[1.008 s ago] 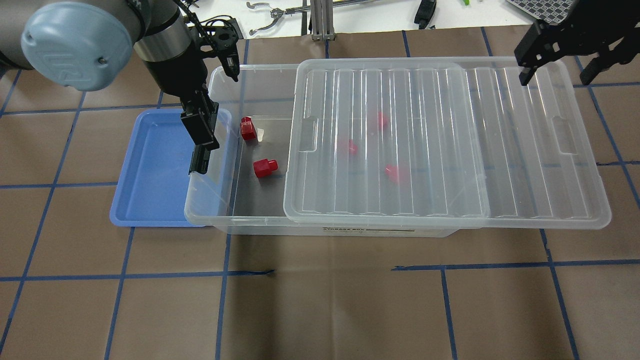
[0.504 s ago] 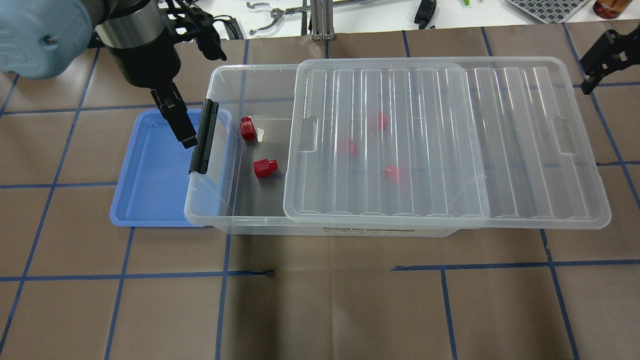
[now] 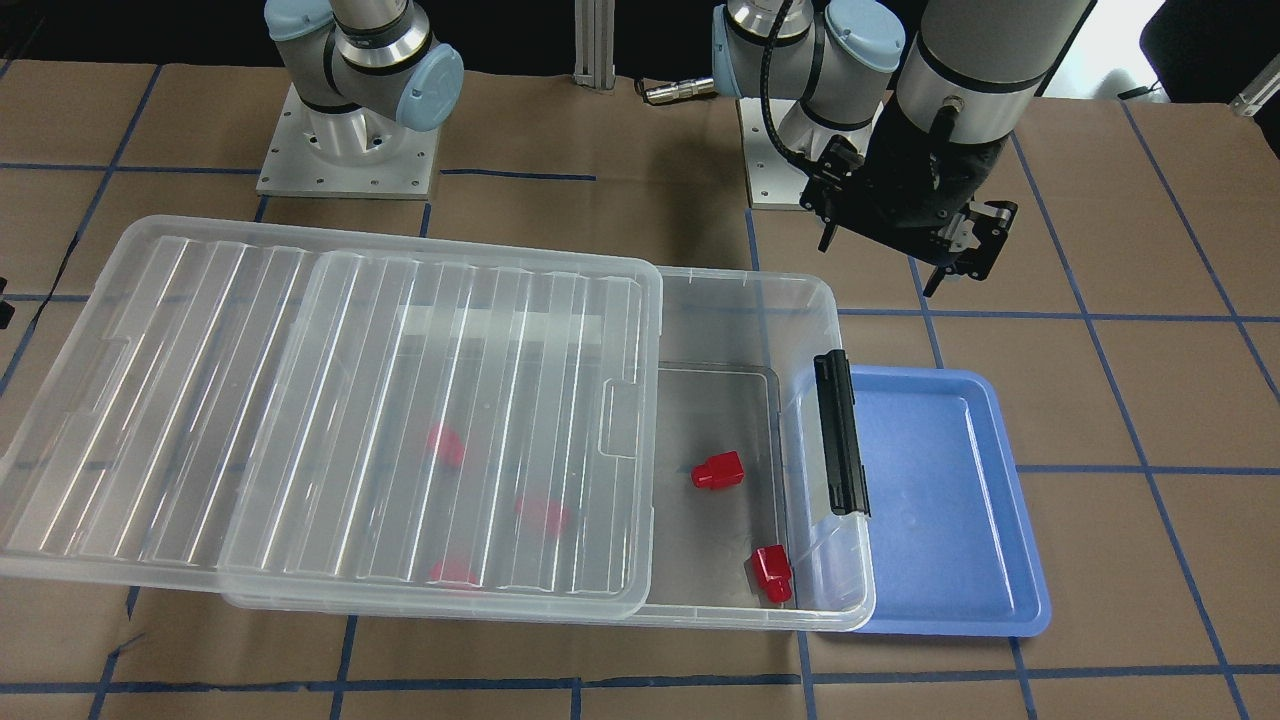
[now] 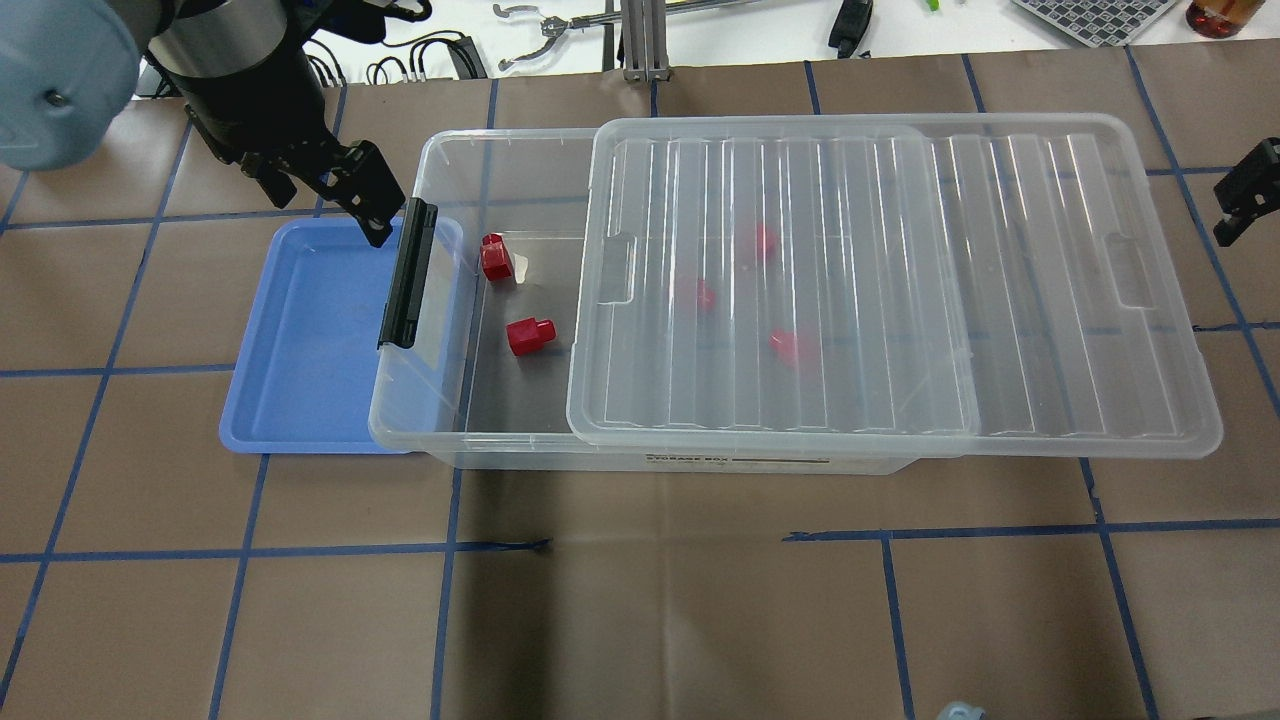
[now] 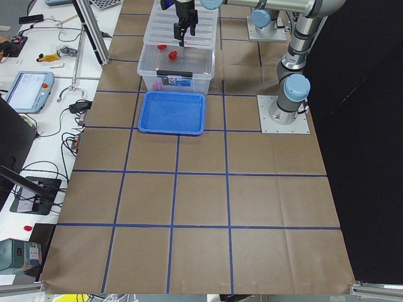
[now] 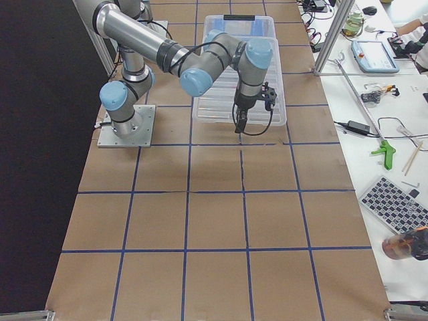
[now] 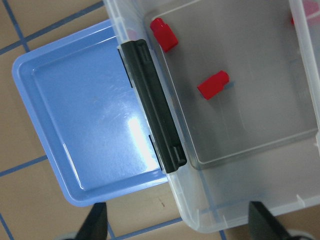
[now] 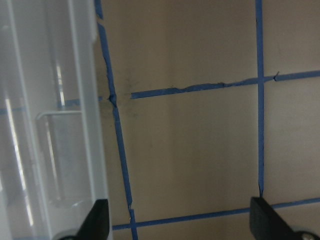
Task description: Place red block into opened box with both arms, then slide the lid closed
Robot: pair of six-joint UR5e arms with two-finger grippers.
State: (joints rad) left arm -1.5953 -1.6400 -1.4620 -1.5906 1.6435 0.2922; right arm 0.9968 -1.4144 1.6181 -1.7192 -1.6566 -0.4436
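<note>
The clear box (image 4: 440,150) lies across the table with its ribbed lid (image 4: 1050,300) slid to the right, so the left end is uncovered. Two red blocks (image 4: 495,257) (image 4: 528,335) sit on the bare floor there, also in the front view (image 3: 718,471) (image 3: 772,573). Several more show blurred through the lid (image 4: 793,347). My left gripper (image 4: 325,195) hangs open and empty over the table behind the black latch bar (image 4: 405,275). My right gripper (image 4: 1245,190) is open, off the lid's right end (image 8: 50,125).
A blue tray (image 4: 300,340) lies against the box's left end, partly under its rim. Tools and cables lie on the white bench beyond the far edge. Brown paper with blue tape lines covers the table in front of the box.
My left gripper has pulled back from over the latch and tray toward the far left and turned. My right gripper has swung right and down, off the lid's far corner. Blocks and lid have not moved.
</note>
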